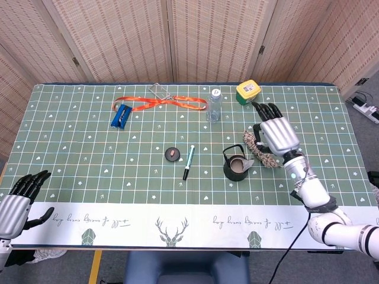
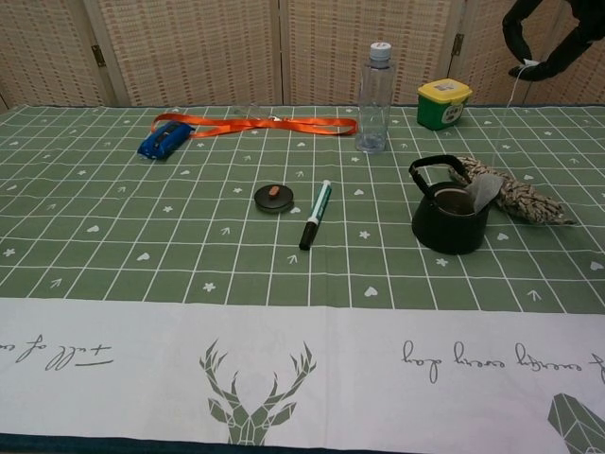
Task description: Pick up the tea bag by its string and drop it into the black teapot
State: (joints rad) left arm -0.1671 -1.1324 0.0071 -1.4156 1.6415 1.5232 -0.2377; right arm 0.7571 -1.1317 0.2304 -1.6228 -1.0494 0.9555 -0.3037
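The right robot hand (image 1: 276, 132) hangs high over the table (image 1: 89, 148), pinching the string (image 2: 517, 78) so the tea bag (image 2: 482, 194) can dangle free. The bag hangs below and just left of it, at the right rim of the black teapot (image 2: 450, 218), not yet dropped inside. The left robot hand (image 1: 16, 201) rests open, well apart.

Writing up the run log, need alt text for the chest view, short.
A tea bag hangs by its string from the right hand at top right, dangling at the rim of a black teapot on a green gridded tablecloth. Left of the pot lie a marker and small round lid; behind stand a bottle and yellow-lidded tub.
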